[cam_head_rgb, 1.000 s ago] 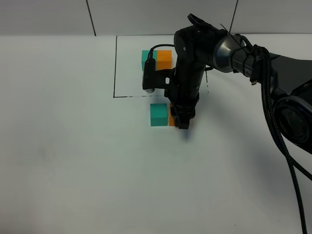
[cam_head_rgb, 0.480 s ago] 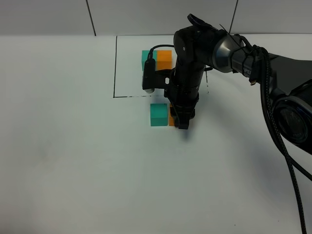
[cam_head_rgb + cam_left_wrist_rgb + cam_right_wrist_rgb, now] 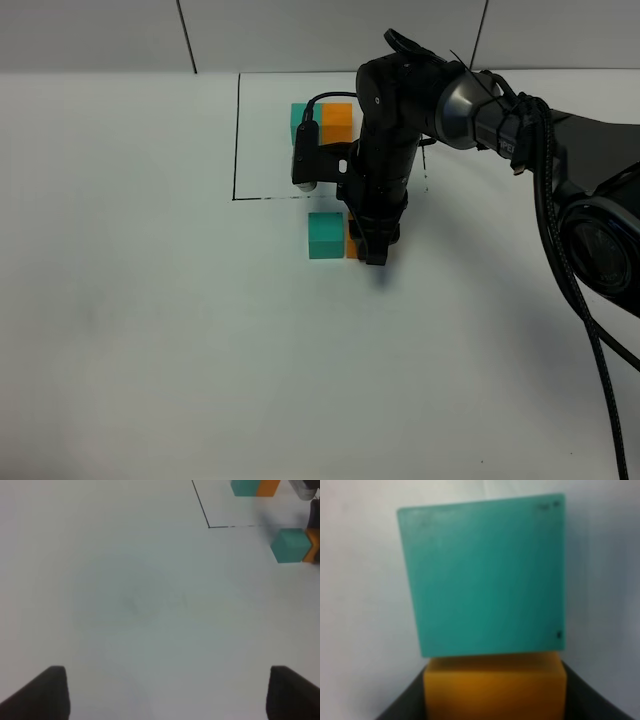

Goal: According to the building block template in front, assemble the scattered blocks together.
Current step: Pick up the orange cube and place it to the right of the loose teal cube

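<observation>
The template, a teal and orange pair (image 3: 320, 121), sits inside a black-lined rectangle (image 3: 236, 140) at the back. Just in front of that rectangle, the loose teal cube (image 3: 324, 236) rests on the table. The loose orange cube (image 3: 352, 246) touches its right side and is mostly hidden by my right gripper (image 3: 374, 248). In the right wrist view the dark fingers (image 3: 402, 707) flank the orange cube (image 3: 495, 685) closely, and it is flush against the teal cube (image 3: 485, 575). My left gripper (image 3: 170, 695) is open and empty over bare table, far from the cubes (image 3: 290, 545).
The right arm and its cables (image 3: 560, 200) reach in from the right edge. A small white-tipped camera (image 3: 304, 160) hangs off the wrist above the rectangle's front line. The white table (image 3: 150, 330) is bare to the left and front.
</observation>
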`<control>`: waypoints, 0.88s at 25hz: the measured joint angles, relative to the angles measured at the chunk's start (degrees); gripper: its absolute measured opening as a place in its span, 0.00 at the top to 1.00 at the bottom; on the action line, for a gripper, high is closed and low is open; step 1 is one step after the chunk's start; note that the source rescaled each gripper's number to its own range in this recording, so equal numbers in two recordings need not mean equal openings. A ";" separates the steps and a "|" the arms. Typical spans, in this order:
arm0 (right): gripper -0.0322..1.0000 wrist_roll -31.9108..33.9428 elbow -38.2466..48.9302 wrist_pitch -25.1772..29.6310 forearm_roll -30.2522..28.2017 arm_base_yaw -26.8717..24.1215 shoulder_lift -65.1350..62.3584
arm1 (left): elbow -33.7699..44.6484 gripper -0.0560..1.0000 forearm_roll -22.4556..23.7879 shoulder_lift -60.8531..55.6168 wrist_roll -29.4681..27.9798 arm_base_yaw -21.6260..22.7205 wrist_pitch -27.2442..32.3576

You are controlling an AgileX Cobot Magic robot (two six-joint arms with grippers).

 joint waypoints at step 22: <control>0.96 0.00 0.00 -0.32 -0.15 0.30 0.00 | 0.00 0.30 0.00 0.00 0.00 0.00 0.00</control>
